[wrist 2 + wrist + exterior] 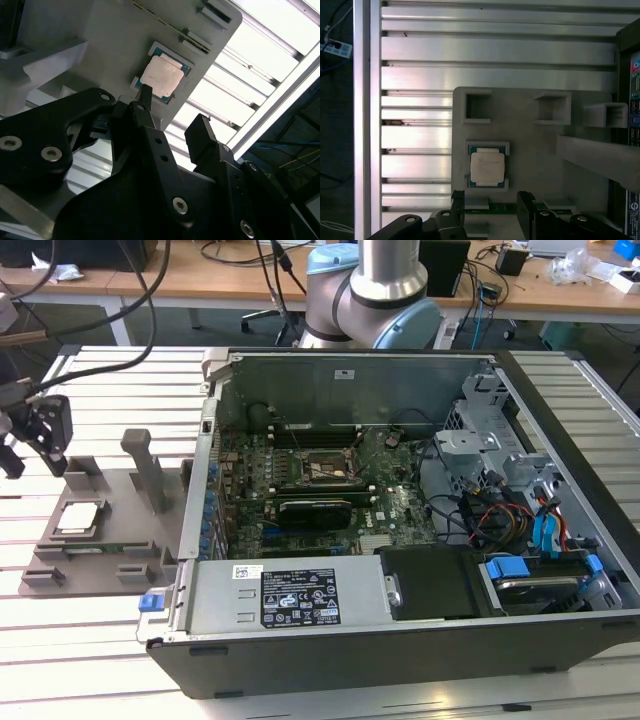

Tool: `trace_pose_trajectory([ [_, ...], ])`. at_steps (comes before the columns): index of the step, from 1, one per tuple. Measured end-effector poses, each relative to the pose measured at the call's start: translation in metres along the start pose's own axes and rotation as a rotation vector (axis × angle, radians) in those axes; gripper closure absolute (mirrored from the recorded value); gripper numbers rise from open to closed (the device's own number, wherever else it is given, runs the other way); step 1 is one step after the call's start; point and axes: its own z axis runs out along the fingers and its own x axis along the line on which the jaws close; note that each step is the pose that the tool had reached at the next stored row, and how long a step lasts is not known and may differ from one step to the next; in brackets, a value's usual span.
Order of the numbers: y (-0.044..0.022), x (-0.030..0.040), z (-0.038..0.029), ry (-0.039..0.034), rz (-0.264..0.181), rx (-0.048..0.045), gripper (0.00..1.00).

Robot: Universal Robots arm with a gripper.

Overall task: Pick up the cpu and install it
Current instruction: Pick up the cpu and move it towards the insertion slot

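Cpu (487, 167) flat, square, silvery metal top; seated in grey plastic tray (530, 150).

You have a flat grey plastic tray (120, 512) with upright pegs lying on the silver slatted metal table (90, 660), just beside the open black computer case (400, 650). Inside that case you see a green motherboard (395, 508) and blue plastic drive latches (505, 567).

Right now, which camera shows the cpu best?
The first wrist view: the cpu sits square-on, unobstructed, in the grey tray. The second wrist view shows it slanted, beyond the gripper; the exterior view shows it small, at the exterior view's left.
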Motion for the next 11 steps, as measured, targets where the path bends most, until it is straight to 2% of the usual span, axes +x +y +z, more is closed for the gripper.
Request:
trace_pose_trajectory([
  [11, 0.0002, 0.0002, 0.0068, 0.0, 0.0, 0.0, 0.46],
])
